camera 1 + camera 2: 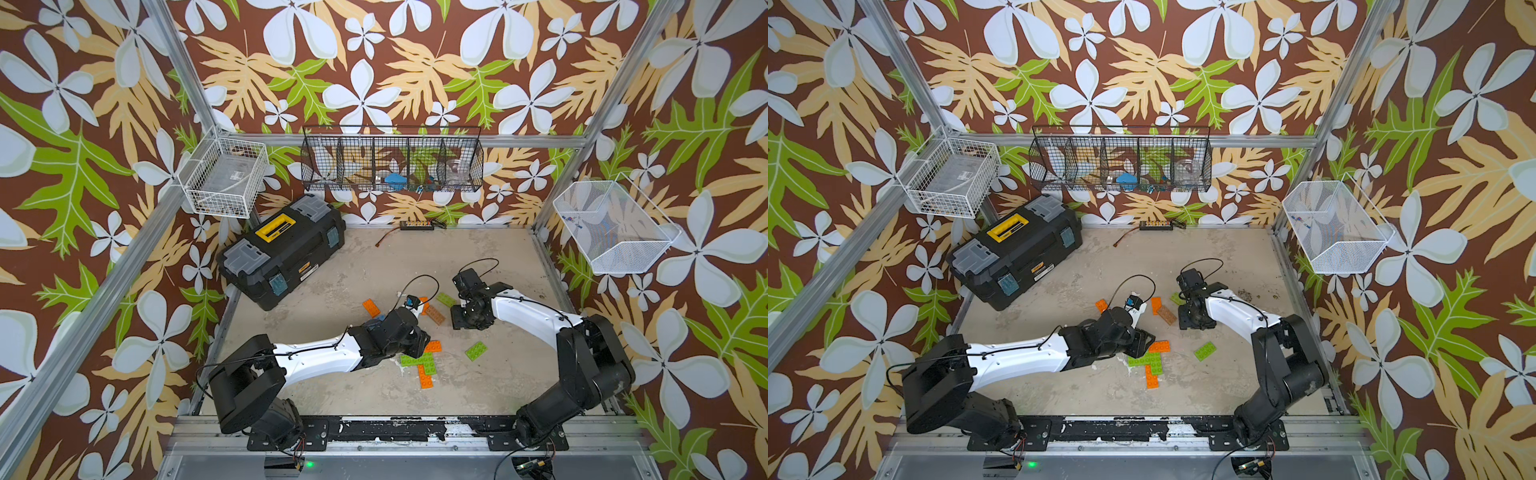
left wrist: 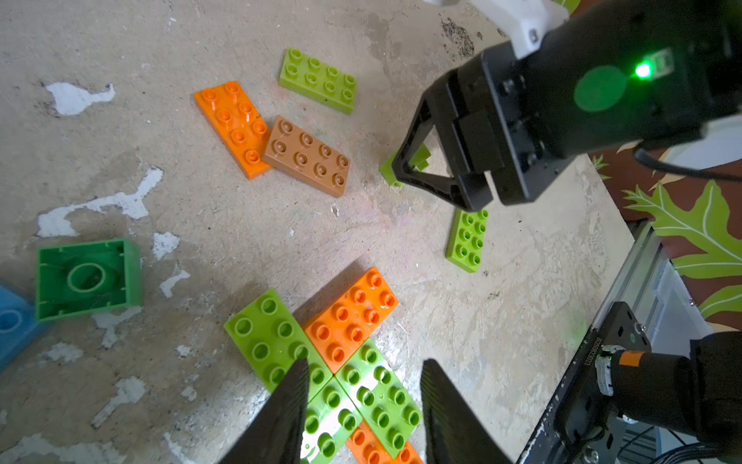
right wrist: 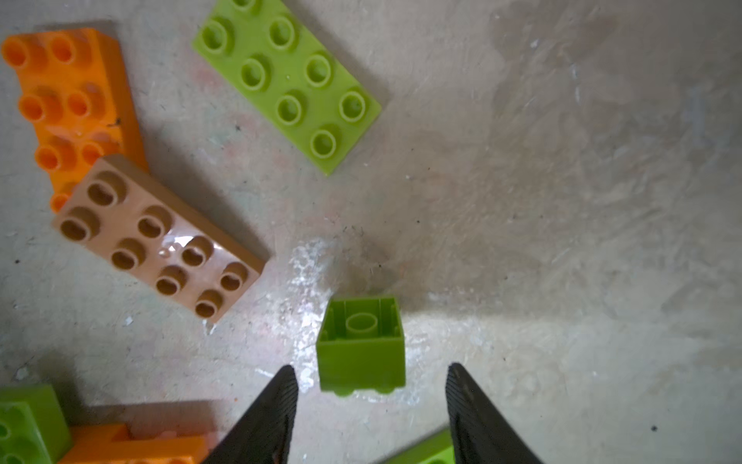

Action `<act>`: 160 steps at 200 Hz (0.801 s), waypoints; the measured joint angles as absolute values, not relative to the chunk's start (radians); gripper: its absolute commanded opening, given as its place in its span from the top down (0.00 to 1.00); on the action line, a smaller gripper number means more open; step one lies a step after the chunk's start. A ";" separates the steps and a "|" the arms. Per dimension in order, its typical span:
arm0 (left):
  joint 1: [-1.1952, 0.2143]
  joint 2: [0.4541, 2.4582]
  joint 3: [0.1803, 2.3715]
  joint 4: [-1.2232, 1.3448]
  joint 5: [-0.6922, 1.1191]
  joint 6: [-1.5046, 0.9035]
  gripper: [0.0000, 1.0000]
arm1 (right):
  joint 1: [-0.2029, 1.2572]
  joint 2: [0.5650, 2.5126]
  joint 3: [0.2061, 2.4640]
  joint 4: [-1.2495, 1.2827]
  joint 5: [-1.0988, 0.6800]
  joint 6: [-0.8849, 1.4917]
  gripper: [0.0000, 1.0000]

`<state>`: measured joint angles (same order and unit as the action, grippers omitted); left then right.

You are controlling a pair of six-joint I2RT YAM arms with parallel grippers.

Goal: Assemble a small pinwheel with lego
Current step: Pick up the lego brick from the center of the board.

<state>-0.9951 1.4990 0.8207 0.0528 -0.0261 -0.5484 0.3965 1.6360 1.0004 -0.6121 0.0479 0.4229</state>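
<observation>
The worktop is shown in both top views, its near edge covered by the arm bases; a black toolbox is set at its upper left. The left arm is stretched across the lower centre, and the upper-left part of the lego assembly is hidden by its wrist. The right arm is bent in from the right. Neither arm's gripping tips can be made out from above.

The assembly is laid flat, studs up, near the worktop's centre. In the left wrist view it is seen as an X of lime and orange plates, its lowest arm cut off by the bottom edge. The left fingers are held apart over the crossing with nothing gripped; whether the plates are touched cannot be told.

In the upper centre of that view, an orange plate and a tan-brown plate are seen touching, both long axes running from upper left to lower right. A lime plate is placed near them, roughly parallel to the tan-brown one. A second lime plate, nearly vertical, is hidden at its top end by the right wrist.

A dark green square brick is upturned at the left, and a blue brick is cut off by the left edge.

In the right wrist view, a small lime brick is tipped on its side, hollow facing up the frame. The right fingers are spread wide at either side, clear of it.
</observation>
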 measured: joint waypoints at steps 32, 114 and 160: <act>-0.982 1.473 0.795 0.049 -0.029 -0.549 0.51 | 0.387 1.684 1.019 -0.599 0.025 0.410 0.50; -0.922 1.341 0.757 0.042 -0.028 -0.507 0.14 | 0.381 1.603 1.035 -0.632 -0.007 0.416 0.76; -0.912 1.061 0.695 0.122 -0.112 -0.332 0.00 | 0.381 1.416 1.169 -0.744 -0.233 0.446 0.74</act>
